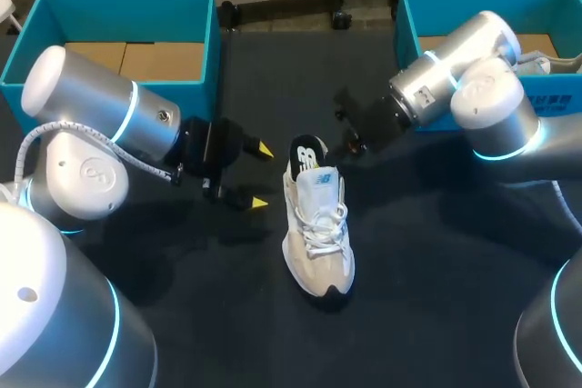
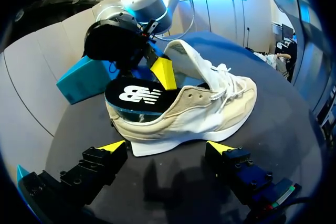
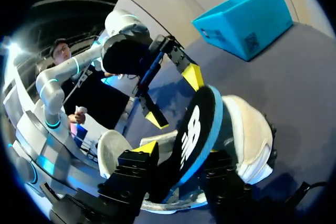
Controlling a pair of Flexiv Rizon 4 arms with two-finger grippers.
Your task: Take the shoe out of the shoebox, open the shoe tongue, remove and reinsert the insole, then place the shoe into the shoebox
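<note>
While the shoe is sitting upright on its sole on the dark table, outside both boxes with its heel pointing away from the robot, the black insole is sticking up out of the heel opening, partly out and partly still tucked in. It's tilting so the printed face is showing up and toward the toe of the shoe and the blue underside is facing the other way. The right gripper is sitting at the shoe's heel, coming in from the right arm's side, and looks to be pinching that insole with one finger on each face. The white tongue is standing lifted above the laces. The left gripper is hanging just beside the heel on the opposite side of the shoe, fingers spread wide with nothing between them, not touching the shoe. One teal shoebox is sitting well beyond the shoe's heel on the left arm's side, and a second teal shoebox is sitting beyond the heel on the right arm's side.
</note>
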